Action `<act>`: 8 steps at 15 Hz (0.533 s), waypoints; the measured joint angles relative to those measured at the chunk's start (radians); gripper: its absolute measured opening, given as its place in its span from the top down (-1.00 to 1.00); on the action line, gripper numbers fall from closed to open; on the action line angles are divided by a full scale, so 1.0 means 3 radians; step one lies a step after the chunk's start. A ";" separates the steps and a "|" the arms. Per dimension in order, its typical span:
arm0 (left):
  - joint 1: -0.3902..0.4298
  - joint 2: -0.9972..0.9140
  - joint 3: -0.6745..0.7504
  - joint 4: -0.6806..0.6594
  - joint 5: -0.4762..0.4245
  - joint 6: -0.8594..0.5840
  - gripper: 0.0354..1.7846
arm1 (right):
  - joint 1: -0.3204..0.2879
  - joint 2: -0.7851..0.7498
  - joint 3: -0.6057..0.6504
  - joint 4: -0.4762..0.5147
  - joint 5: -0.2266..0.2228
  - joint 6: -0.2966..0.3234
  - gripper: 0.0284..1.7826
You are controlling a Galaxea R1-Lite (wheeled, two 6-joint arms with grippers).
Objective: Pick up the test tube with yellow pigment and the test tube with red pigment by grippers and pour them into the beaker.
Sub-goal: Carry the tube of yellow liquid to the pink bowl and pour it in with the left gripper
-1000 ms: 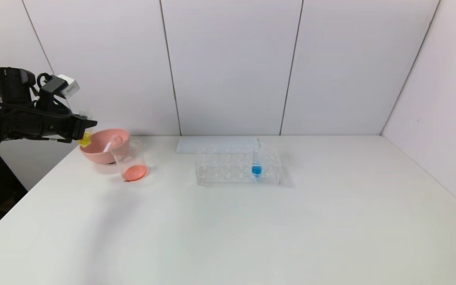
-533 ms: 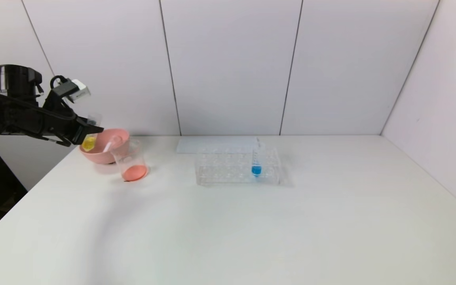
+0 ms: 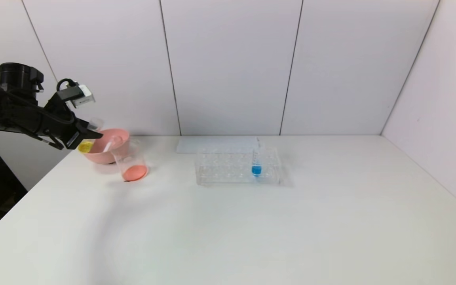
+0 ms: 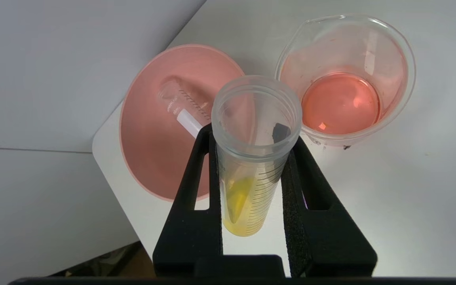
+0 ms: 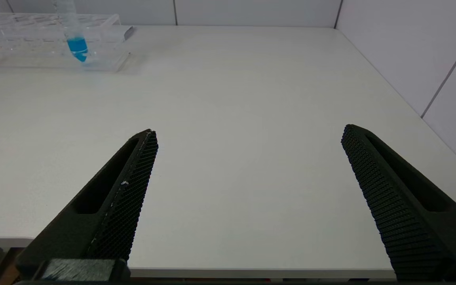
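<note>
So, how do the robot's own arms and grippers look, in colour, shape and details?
The left gripper is black, on a black arm, with a small white box on top and a looping black cable. In the left wrist view its two fingers are flat black wedges with long slots and foam-like inner pads. The right gripper has two black tapered slotted fingers with finely gridded pads.

Hidden and cropped items

Left arm (image 3: 10, 111): cut by head view's left edge. Right gripper (image 5: 247, 206): finger bases cropped at lower edge. Blue-liquid tube (image 5: 73, 31): top cropped at upper left.
</note>
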 joint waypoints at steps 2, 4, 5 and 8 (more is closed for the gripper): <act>-0.0003 0.0019 -0.0037 0.0013 -0.0001 0.0125 0.53 | 0.0000 0.0000 0.0000 0.0000 -0.0001 0.0000 -0.91; -0.0008 0.0029 -0.0052 0.0093 0.0003 0.0160 0.53 | 0.0000 0.0000 0.0000 0.0000 -0.0001 0.0000 -0.91; -0.0016 0.0034 -0.0064 0.0129 0.0006 0.0207 0.53 | 0.0000 0.0000 0.0000 0.0000 -0.0001 0.0001 -0.91; -0.0042 0.0090 -0.0096 0.0252 0.0008 0.0390 0.53 | 0.0000 0.0000 0.0000 0.0000 0.0000 0.0000 -0.91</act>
